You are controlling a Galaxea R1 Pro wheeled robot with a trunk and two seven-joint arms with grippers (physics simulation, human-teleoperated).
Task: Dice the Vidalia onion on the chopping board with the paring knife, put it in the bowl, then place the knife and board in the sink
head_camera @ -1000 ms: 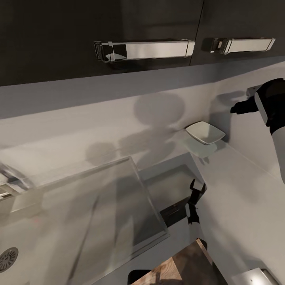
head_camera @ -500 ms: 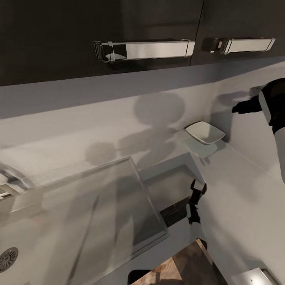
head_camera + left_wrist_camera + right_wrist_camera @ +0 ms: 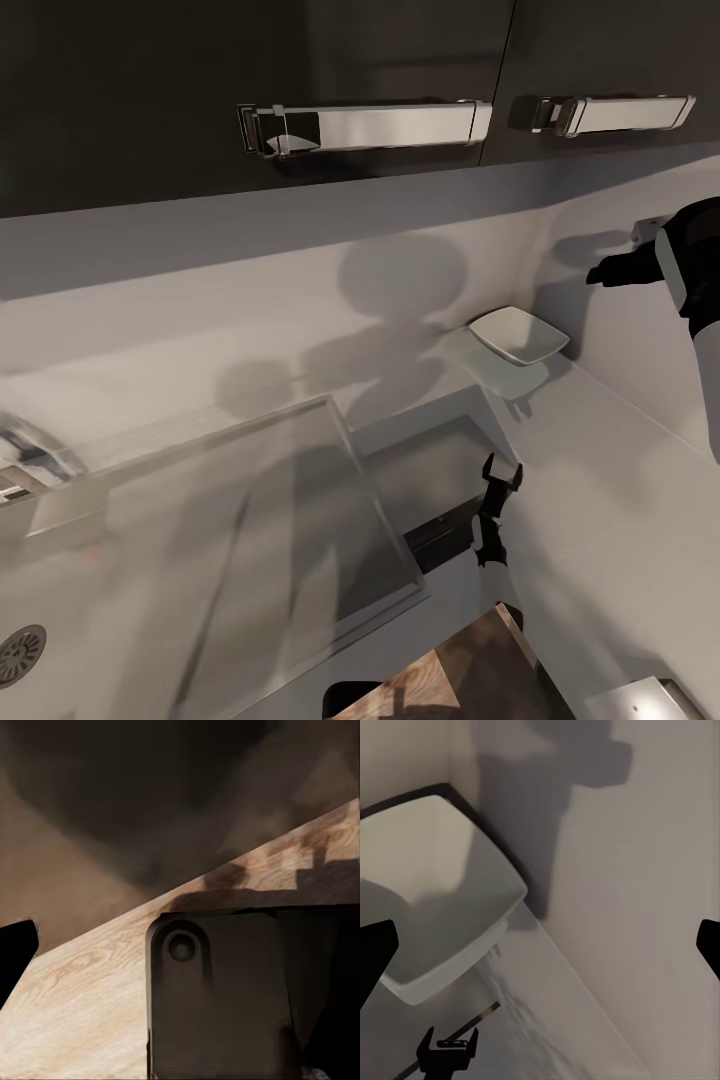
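The white square bowl (image 3: 520, 335) sits empty on the countertop by the back wall, and it appears close up in the right wrist view (image 3: 435, 892). My right gripper (image 3: 608, 271) hovers open beside and above it, near the wall, with nothing between its fingertips (image 3: 375, 952). The wooden chopping board (image 3: 470, 675) lies at the near edge. My left gripper (image 3: 180, 949) is just over the board (image 3: 82, 1005), one fingertip (image 3: 16, 952) set wide. On the board lies a dark flat piece (image 3: 217, 997) with a round rivet. I cannot tell whether it is the paring knife's handle. The onion is out of view.
The sink (image 3: 330, 420) fills the left, its drain (image 3: 20, 652) at the far left and the faucet (image 3: 35, 452) behind. A small black reflection of my right gripper shows between sink and board. Dark cabinets with chrome handles (image 3: 370, 127) hang overhead.
My right arm has drifted slightly to the right, away from the bowl. The left arm, board and bowl have not moved.
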